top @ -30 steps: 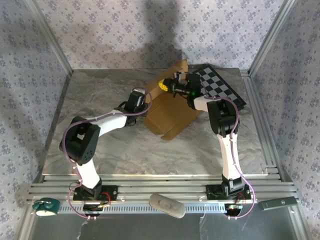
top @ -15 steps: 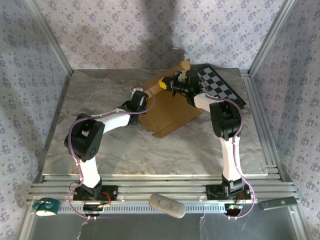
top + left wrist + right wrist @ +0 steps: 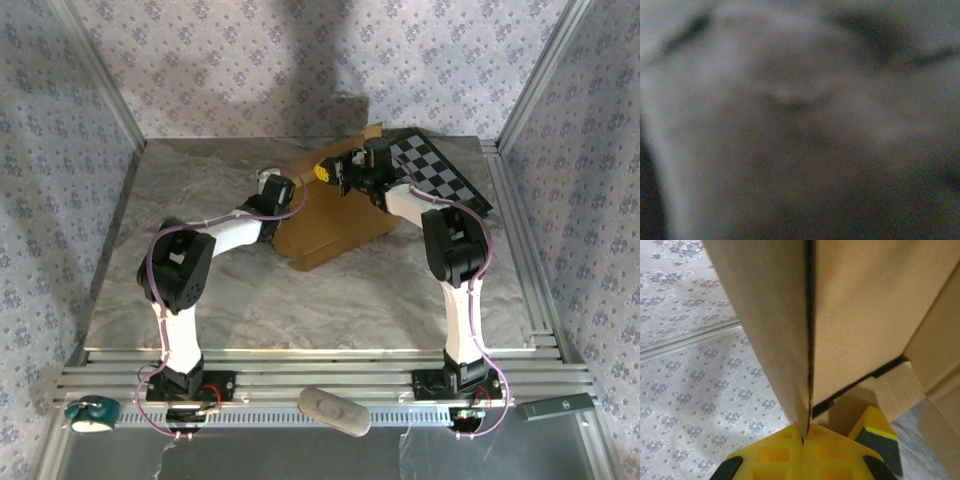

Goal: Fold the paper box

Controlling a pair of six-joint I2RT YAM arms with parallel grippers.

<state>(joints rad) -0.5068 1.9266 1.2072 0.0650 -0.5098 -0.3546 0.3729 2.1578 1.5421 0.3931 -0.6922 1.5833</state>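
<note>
The paper box [image 3: 335, 228], tan corrugated cardboard, stands part-folded at the back middle of the table, its big panel tilted up. My right gripper [image 3: 325, 172] is at its top back edge. In the right wrist view the yellow fingers [image 3: 775, 455] of the right gripper [image 3: 807, 432] are shut on two layers of the box's cardboard [image 3: 860, 315], pressed together. My left gripper [image 3: 275, 195] is pushed against the box's left side. The left wrist view is a dark blur, so its jaws cannot be made out.
A black-and-white checkerboard panel [image 3: 440, 175] lies at the back right, beside the right arm. Off the table's near edge sit a small teal clock [image 3: 92, 415], a grey oval object [image 3: 333, 410] and a dark bar [image 3: 555, 406]. Patterned walls close in three sides.
The box's big panel has turned and its near edge has drawn back. My left arm has pushed farther toward the back against the box. The right gripper has kept its grip.
</note>
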